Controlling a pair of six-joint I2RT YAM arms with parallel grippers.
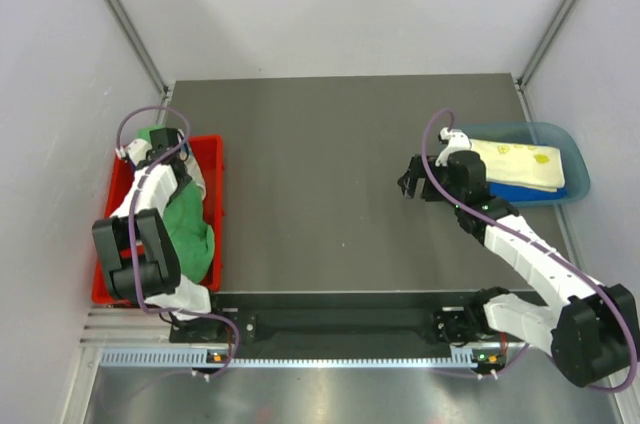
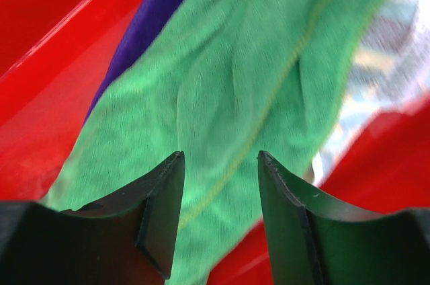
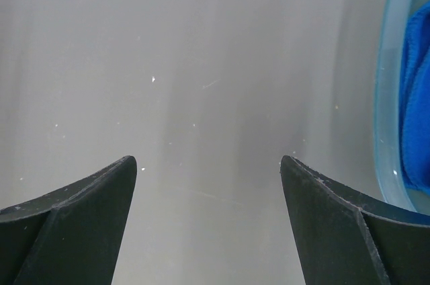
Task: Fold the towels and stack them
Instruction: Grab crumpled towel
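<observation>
A green towel [image 1: 187, 226] lies crumpled in the red tray [image 1: 216, 206] at the left. My left gripper [image 1: 160, 156] hangs over the tray's far end. In the left wrist view its jaws [image 2: 220, 157] stand open just above the green towel [image 2: 228, 83], gripping nothing. A purple towel [image 2: 151, 9] shows under the green one, and a white printed towel [image 2: 390, 56] lies at the right. A pale yellow towel [image 1: 515, 164] rests folded on a royal blue towel [image 1: 532, 193] in the blue bin [image 1: 572, 149]. My right gripper [image 1: 408, 184] is open over bare table [image 3: 208, 160], left of the bin.
The grey table [image 1: 330, 174] spans the space between tray and bin. The bin's rim [image 3: 384, 97] and the blue towel [image 3: 416, 110] show at the right edge of the right wrist view. White walls enclose the table on three sides.
</observation>
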